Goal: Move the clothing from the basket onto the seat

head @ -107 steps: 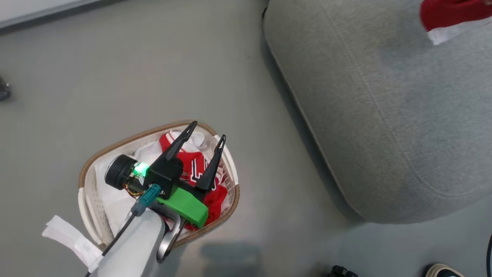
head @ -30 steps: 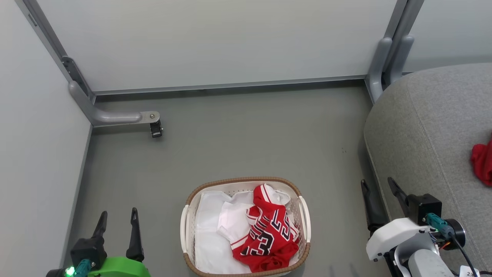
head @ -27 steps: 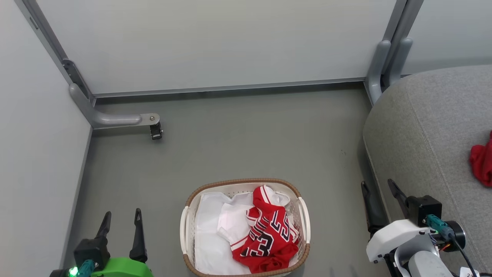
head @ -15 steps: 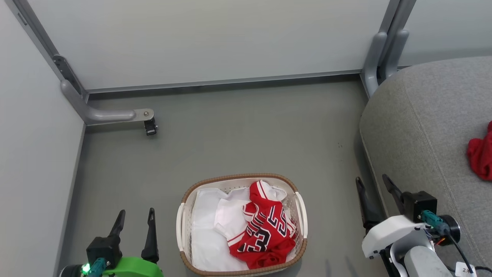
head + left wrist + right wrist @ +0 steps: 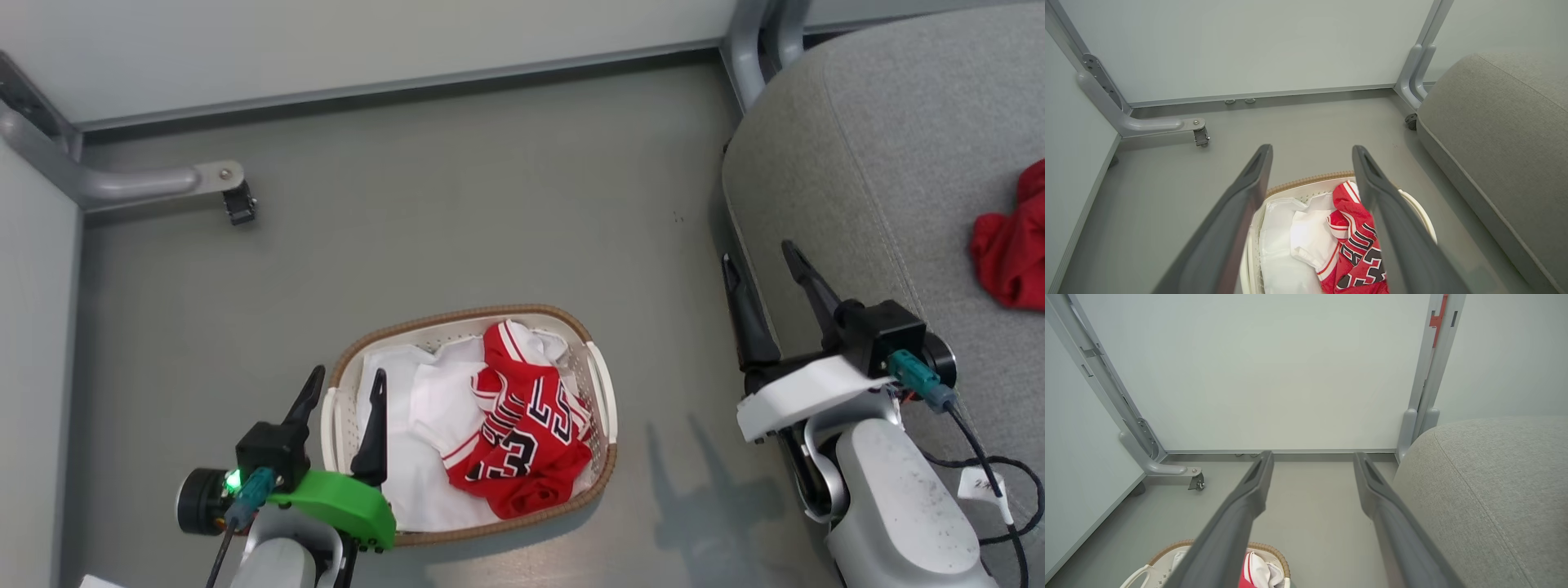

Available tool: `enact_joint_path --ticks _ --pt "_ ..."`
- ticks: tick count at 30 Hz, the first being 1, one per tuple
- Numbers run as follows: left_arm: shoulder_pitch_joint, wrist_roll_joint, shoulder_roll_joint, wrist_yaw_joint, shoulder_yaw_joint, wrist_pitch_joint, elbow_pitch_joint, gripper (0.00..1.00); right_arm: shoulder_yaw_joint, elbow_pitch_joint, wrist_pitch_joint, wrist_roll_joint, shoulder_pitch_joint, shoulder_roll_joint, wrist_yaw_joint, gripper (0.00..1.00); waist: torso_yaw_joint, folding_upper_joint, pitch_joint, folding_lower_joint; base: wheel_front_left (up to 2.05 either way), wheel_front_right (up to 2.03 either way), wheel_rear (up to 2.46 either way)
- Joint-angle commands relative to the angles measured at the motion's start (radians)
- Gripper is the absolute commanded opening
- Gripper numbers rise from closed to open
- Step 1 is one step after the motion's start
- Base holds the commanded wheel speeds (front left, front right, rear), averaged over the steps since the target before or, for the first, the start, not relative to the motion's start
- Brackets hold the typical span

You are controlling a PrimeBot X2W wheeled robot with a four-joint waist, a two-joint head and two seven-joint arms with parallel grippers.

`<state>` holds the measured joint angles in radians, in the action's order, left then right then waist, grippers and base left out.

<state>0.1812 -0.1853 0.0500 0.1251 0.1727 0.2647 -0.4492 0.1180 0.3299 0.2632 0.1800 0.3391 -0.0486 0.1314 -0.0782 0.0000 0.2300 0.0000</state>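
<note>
Two hands, the left hand (image 5: 347,374) and the right hand (image 5: 758,252), stand spread and empty. Just right of the left hand, a red fabric jersey (image 5: 522,408) showing a black "3" lies in the oval cream plastic basket (image 5: 457,317).

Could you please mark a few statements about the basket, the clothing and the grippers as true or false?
1. The jersey lies in the basket. True.
2. The left gripper holds the jersey. False: it is open and empty, near the basket's left end.
3. A red garment lies on the seat. True.
4. The basket stands on the seat. False: it stands on the floor beside the seat.
5. The right gripper is shut. False: it is open.
</note>
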Motion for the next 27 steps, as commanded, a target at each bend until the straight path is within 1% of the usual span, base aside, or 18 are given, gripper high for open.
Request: enact_joint_path --ticks 1,3,5,9,15,17,20,27 --pt "0.035 0.003 0.003 0.006 0.009 -0.001 -0.004 1.0 0.002 -0.015 0.002 0.007 0.023 -0.004 -0.001 1.0 -0.086 0.0 0.108 0.0 0.0 0.0 0.0" --pt "0.065 0.01 0.003 0.007 0.034 -0.001 -0.016 1.0 0.001 -0.038 0.002 0.012 0.039 -0.004 -0.001 1.0 -0.107 0.0 0.144 0.0 0.0 0.0 0.0" --pt "0.102 0.006 0.015 0.007 0.066 -0.001 -0.026 1.0 -0.004 -0.061 0.002 0.02 0.059 -0.004 -0.001 1.0 -0.126 0.0 0.184 0.0 0.0 0.0 0.0" --pt "0.171 -0.015 0.052 0.007 0.131 -0.001 -0.044 1.0 -0.007 -0.104 0.002 0.036 0.093 -0.003 -0.001 1.0 -0.164 0.0 0.254 0.0 0.0 0.0 0.0" --pt "0.251 -0.038 0.097 0.007 0.201 -0.001 -0.083 1.0 -0.016 -0.156 0.002 0.065 0.124 -0.003 -0.001 1.0 -0.215 0.0 0.337 0.0 0.0 0.0 0.0" --pt "0.278 -0.043 0.12 0.007 0.227 -0.001 -0.096 1.0 -0.016 -0.173 0.002 0.079 0.133 -0.003 -0.001 1.0 -0.231 0.0 0.364 0.0 0.0 0.0 0.0" --pt "0.31 -0.072 0.144 0.007 0.266 -0.001 -0.137 1.0 -0.007 -0.192 0.002 0.096 0.145 -0.003 -0.001 1.0 -0.252 0.0 0.397 0.0 0.0 0.0 0.0" --pt "0.419 -0.224 0.193 0.007 0.439 0.0 -0.292 1.0 -0.006 -0.236 0.002 0.121 0.151 -0.003 -0.001 1.0 -0.274 0.0 0.471 0.0 0.0 0.0 0.0"
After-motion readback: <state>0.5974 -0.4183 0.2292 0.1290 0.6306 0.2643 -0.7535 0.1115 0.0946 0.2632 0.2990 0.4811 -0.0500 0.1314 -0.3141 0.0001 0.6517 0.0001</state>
